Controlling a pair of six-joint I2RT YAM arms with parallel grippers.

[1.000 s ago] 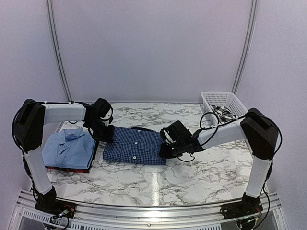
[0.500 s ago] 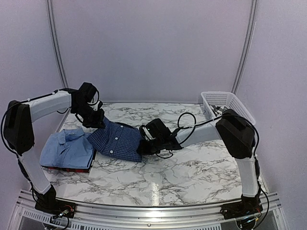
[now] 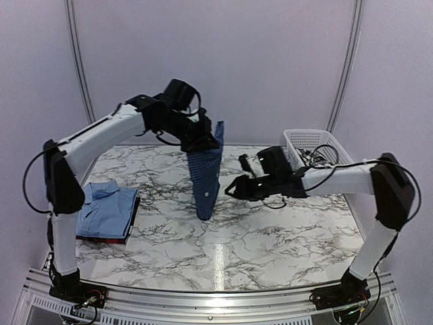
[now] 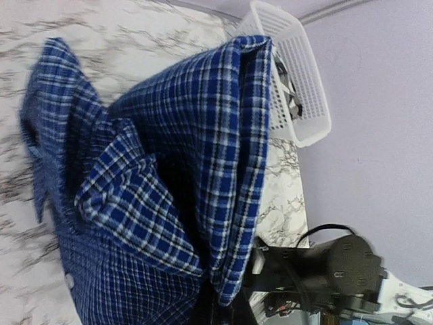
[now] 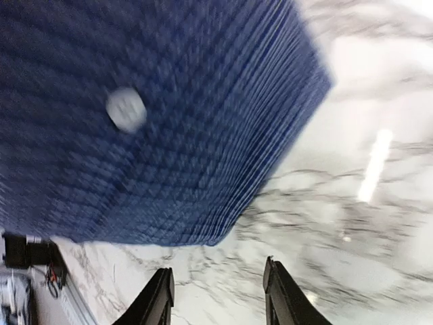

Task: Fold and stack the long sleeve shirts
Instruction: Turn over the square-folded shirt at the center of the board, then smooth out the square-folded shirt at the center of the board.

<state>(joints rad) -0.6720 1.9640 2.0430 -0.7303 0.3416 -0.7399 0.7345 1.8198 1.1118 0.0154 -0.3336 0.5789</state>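
The marble table fills the lower half of the top view, with bare room across its front and centre and walls close behind it and at the right. Its left edge carries a folded light blue shirt lying on a dark red shirt, of which only a strip shows at the near side. A white basket stands at the far right corner with a black-and-white checked cloth inside. The navy checked shirt hangs in the middle of the frame, folded narrow, its lower end reaching down to about the tabletop. Its top corner is pinched in the left gripper, which is held high above the table's far side with its jaws closed tight on the cloth. In the left wrist view the shirt bunches toward the bottom edge, with the basket at upper right. The right gripper sits low, just to the right of the hanging shirt and apart from it. In the right wrist view its fingers stand partly spread with only marble between them, and the blurred shirt, one button showing, fills the upper left.
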